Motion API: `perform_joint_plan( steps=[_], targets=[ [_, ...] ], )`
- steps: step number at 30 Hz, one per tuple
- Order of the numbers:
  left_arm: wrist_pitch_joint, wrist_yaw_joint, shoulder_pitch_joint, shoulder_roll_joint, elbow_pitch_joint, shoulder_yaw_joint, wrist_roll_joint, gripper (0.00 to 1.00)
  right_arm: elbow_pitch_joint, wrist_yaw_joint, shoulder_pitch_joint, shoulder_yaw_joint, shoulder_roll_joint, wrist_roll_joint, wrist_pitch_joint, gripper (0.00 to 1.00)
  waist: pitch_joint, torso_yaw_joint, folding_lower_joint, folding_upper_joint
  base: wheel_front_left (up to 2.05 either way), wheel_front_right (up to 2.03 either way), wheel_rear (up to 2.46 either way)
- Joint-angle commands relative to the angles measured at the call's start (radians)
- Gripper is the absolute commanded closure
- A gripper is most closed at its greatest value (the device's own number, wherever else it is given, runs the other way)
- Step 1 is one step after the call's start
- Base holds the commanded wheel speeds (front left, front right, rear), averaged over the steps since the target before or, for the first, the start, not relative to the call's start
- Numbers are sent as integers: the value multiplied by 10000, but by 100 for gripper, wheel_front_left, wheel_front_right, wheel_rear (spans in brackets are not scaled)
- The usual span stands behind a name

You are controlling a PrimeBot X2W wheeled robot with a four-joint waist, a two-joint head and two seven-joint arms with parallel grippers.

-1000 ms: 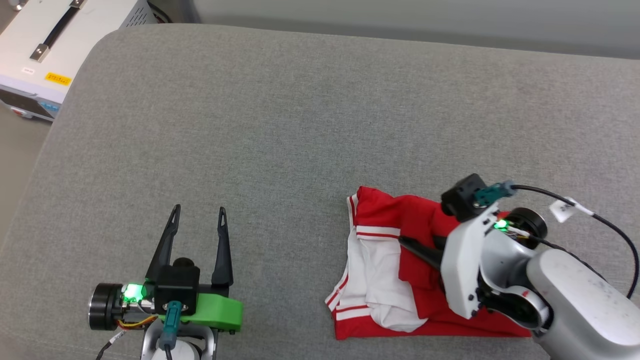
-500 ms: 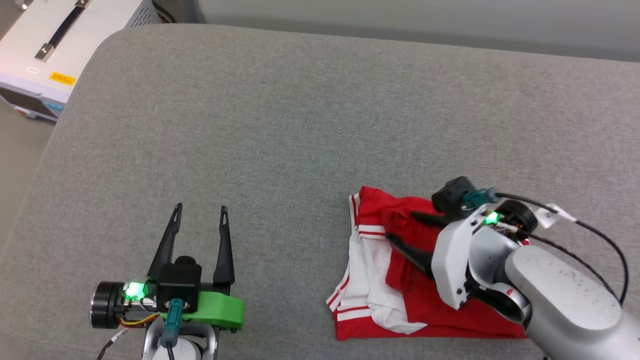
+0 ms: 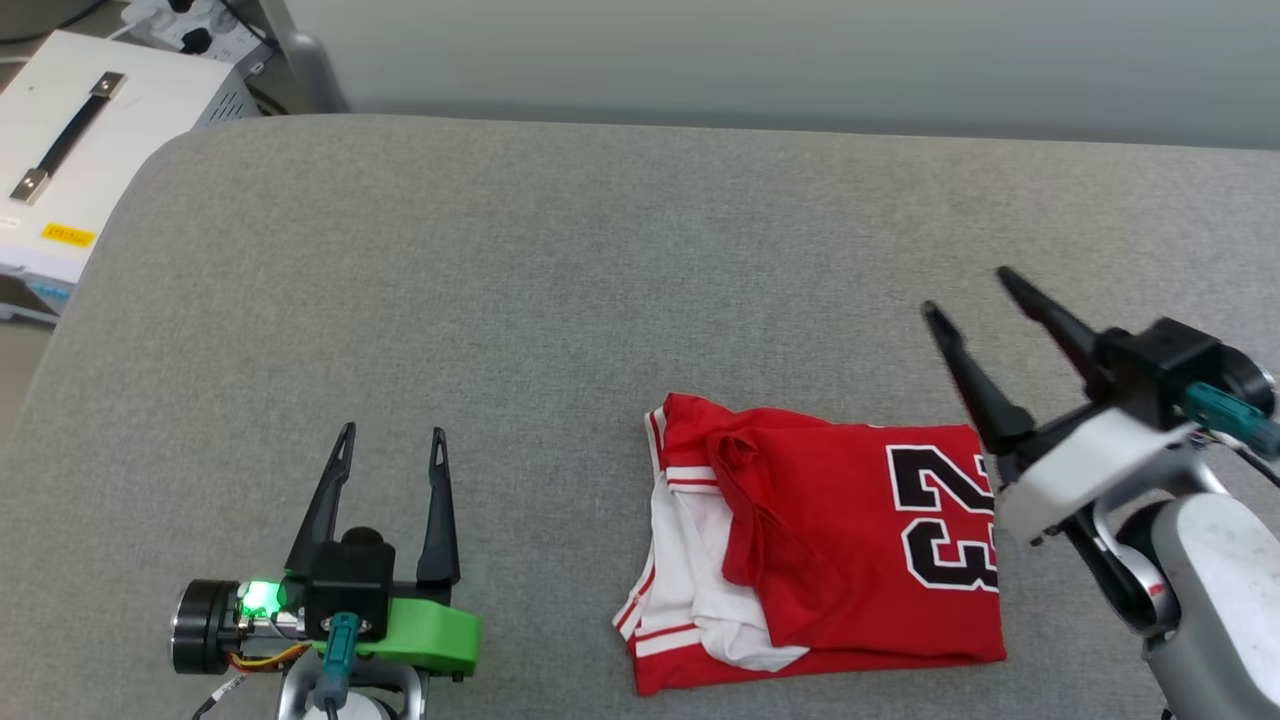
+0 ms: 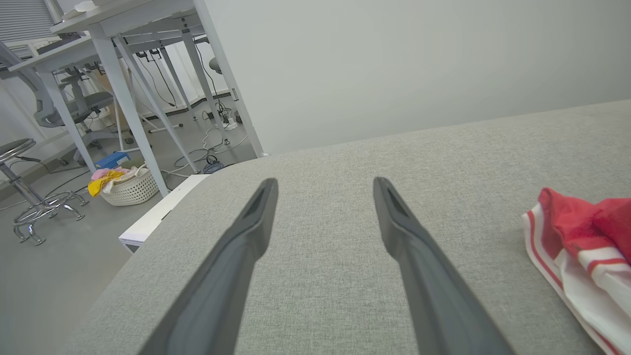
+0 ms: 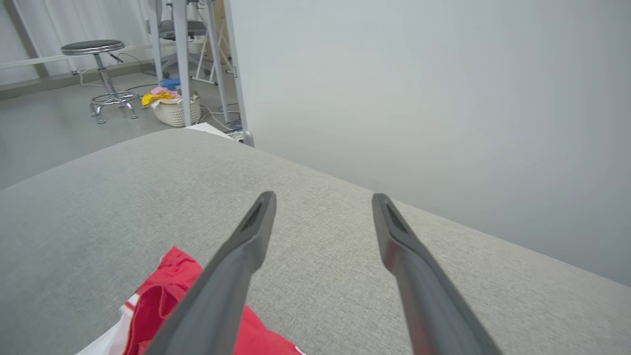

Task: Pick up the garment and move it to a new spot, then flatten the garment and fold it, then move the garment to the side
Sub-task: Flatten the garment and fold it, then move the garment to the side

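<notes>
While the white case [image 3: 60,150] with its black handle sits beyond the far left edge of the grey padded surface [image 3: 560,260], the left gripper [image 3: 392,431] rests at the near left, its 2 dark fingers spread wide and holding nothing. Well to its right the garment [image 3: 850,540] lies folded on the padding, red with a black 23 facing up, white sleeve and striped trim showing along its left edge. Just beside its right edge is the right gripper [image 3: 967,292], jaws wide apart and empty, fingers clear of the cloth.
</notes>
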Motion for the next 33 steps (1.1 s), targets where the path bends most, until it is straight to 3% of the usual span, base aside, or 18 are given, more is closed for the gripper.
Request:
perform_joint_plan(
  steps=[1, 8, 16, 26, 33],
  targets=[
    [-59, 24, 132, 73, -47, 31, 56, 0, -99, -7, 323, -466, 224, -481, -303, 0, -151, -169, 0, 0, 0, 0, 0],
    [-59, -53, 198, 143, -155, 61, 4, 0, -398, -7, 1663, -2787, 1688, -2400, -1704, 0, -302, -378, 0, 0, 0, 0, 0],
    [-59, -147, 341, 153, -232, -8, -4, 0, -994, -7, 2862, -3701, 2843, -3112, -1997, 0, -500, -453, 0, 0, 0, 0, 0],
    [-59, -328, 755, 113, -321, -14, -198, 0, -1930, -7, 4701, -3733, 3255, -2779, -2003, 0, -787, -345, 0, 0, 0, 0, 0],
    [-59, -376, 759, 105, -236, 63, -194, 0, -1832, -7, 4825, -3641, 3207, -2755, -2004, 0, -764, -324, 0, 0, 0, 0, 0]
  ],
)
